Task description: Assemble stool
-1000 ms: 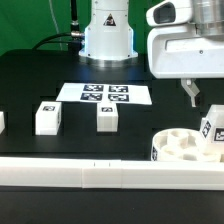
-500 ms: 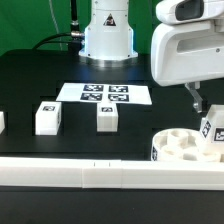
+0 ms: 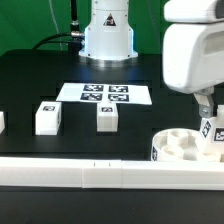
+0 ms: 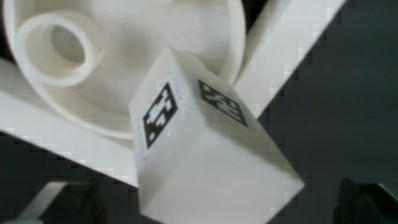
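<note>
The round white seat disc (image 3: 178,147) lies at the exterior view's right, against the front rail; it also shows in the wrist view (image 4: 80,60). A tagged leg block (image 3: 213,130) stands at its right side. My gripper (image 3: 208,112) hangs just above that block. In the wrist view the block (image 4: 205,150) fills the space between my fingers, and my gripper (image 4: 205,205) is open, with a dark gap on each side of the block. Two more leg blocks (image 3: 47,117) (image 3: 107,117) stand on the black table.
The marker board (image 3: 104,94) lies behind the loose legs. A long white rail (image 3: 70,172) runs along the front. Another white piece (image 3: 1,121) shows at the exterior view's left edge. The arm's base (image 3: 108,35) stands at the back.
My gripper has turned in place over the leg block at the seat disc. The parts have not moved.
</note>
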Available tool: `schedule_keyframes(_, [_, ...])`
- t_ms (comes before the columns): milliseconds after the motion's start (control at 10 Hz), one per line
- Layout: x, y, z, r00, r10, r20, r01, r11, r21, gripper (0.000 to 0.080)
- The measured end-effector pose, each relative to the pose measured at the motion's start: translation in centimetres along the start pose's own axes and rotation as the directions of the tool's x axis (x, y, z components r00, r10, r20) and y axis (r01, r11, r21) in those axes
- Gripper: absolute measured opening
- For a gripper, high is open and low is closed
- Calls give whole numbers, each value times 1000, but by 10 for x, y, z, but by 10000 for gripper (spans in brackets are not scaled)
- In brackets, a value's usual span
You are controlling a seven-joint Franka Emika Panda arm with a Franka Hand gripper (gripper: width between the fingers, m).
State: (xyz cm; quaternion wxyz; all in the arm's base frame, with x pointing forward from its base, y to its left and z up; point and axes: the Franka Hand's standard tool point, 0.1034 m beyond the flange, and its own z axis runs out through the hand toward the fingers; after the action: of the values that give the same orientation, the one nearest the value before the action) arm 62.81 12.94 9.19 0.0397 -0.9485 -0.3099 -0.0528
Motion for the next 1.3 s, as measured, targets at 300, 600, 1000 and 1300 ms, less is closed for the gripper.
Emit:
schedule_keyframes(300, [-5, 10, 0, 987, -161, 6, 161, 987, -15, 649])
schedule_keyframes(600, [-9, 11, 4, 913, -407, 34, 408, 913, -20, 649])
schedule_keyframes(1000, [-11, 10, 10, 777, -626, 65, 628, 778, -9, 649])
schedule_keyframes(1300, [-13, 9, 15, 782, -619, 66, 621, 784, -4, 515])
